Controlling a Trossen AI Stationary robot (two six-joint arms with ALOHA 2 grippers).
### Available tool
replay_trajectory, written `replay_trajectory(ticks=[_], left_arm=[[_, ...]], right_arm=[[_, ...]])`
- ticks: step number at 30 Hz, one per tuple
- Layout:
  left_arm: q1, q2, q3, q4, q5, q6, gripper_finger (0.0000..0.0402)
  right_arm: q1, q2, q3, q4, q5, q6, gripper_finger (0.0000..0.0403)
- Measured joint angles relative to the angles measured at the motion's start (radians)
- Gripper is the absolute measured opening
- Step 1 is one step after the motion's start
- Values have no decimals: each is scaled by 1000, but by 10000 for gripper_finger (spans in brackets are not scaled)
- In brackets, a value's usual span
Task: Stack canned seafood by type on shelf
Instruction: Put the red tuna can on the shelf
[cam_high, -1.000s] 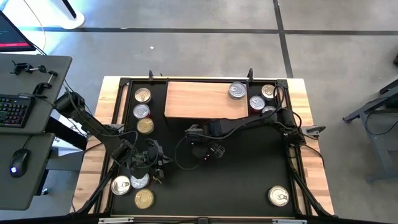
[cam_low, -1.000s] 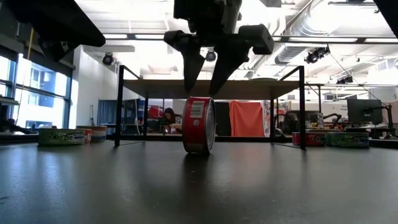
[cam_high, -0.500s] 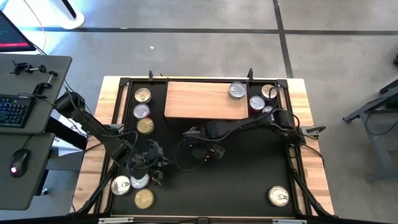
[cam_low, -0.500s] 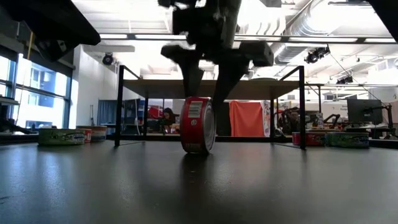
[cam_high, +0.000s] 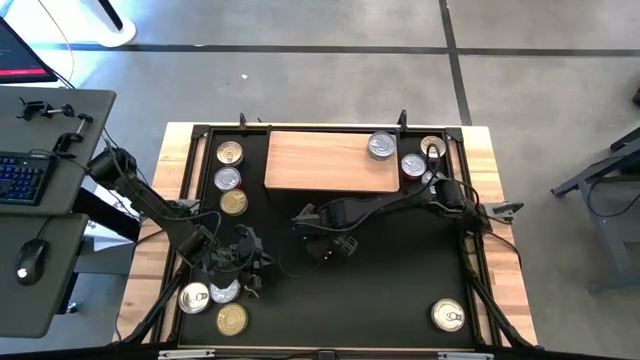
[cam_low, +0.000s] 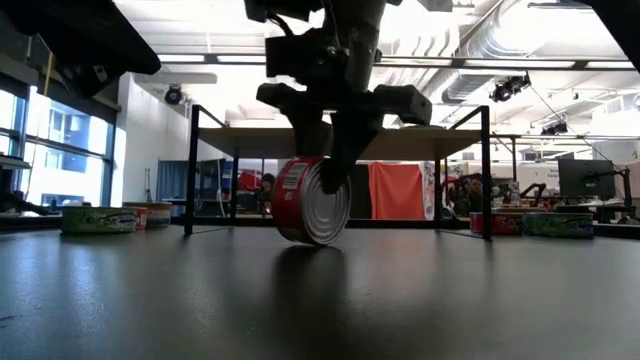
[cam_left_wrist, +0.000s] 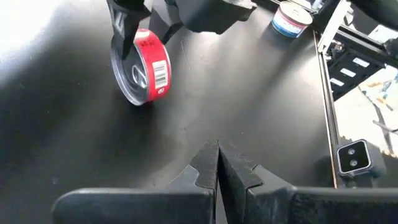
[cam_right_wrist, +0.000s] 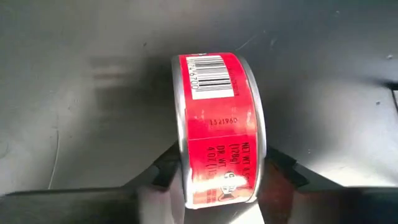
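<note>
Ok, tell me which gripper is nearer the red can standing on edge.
Right. The right gripper is down over the red can, fingers on its two flat faces. The left gripper sits apart from it, shut, toward the mat's left side.

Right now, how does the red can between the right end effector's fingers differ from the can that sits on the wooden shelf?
The red can stands tilted on its edge on the black mat, gripped by the right end effector; the shelf can lies flat on the shelf, lid upward. The red can is held, while the shelf can stands free, with no end effector near. Both are short round tins with silver ends.
</note>
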Motion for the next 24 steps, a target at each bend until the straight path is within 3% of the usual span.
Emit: replay_trajectory(ticks=[6, 14, 18, 21, 24], left_arm=[[3, 0, 0, 0, -1, 87, 0], [3, 0, 0, -21, -3, 118, 0], [7, 0, 0, -22, -4, 119, 0], [13, 0, 0, -22, -6, 125, 0], [24, 0, 0, -20, -7, 160, 0]], right_arm=[[13, 0, 94, -55, 8, 58, 120], [8, -8, 499, -120, 91, 160, 120], [-19, -128, 398, -33, 238, 175, 120], [-54, -182, 350, -107, 372, 243, 120], [-106, -217, 316, -205, 422, 359, 120]])
